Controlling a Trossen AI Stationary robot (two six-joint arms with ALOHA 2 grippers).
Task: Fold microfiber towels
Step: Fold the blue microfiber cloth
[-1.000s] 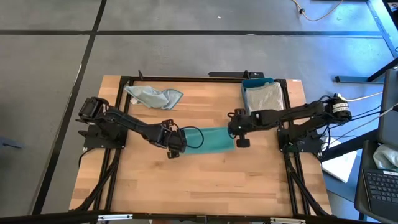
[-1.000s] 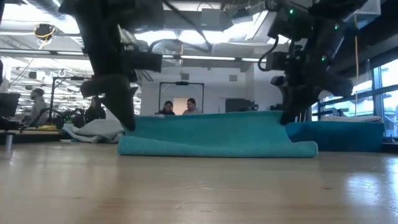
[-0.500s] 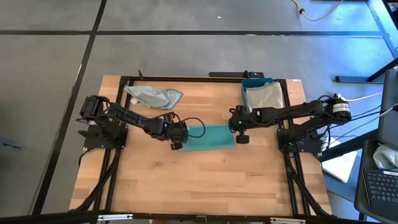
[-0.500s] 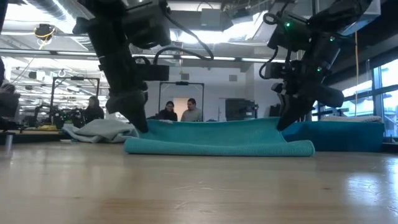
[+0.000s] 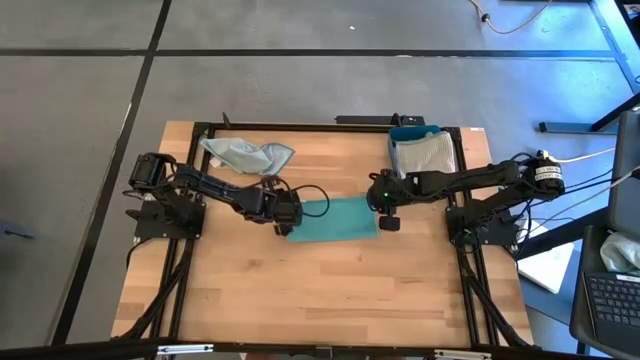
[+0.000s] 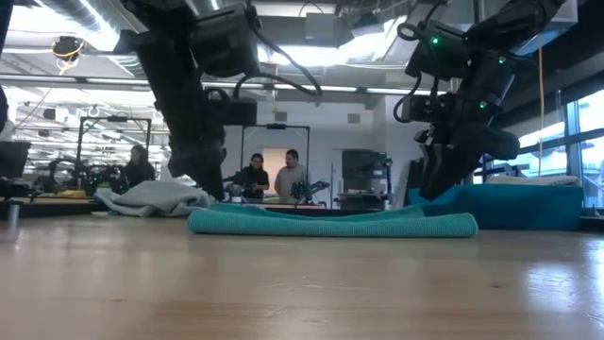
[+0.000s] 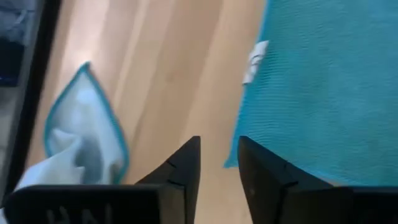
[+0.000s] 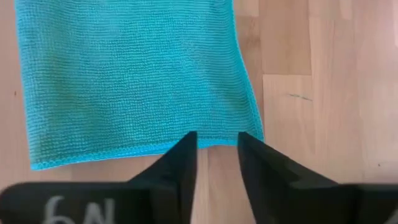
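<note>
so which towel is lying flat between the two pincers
The teal towel, folded flat mid-table. The pale one lies crumpled at the far edge; the grey one sits in the tray.

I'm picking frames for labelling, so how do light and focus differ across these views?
High view: even light, a blue cast at the right edge, teal towel crisp. Low view: bright ceiling lights behind leave both arms as dark shapes. Left wrist view: soft, the white tag blurred. Right wrist view: sharp weave, the fingers out of focus.

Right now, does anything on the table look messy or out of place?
Only the pale blue towel, lying crumpled near the table's far edge instead of flat. The teal towel lies folded and flat between both claws, and the grey towel sits in the blue tray.
</note>
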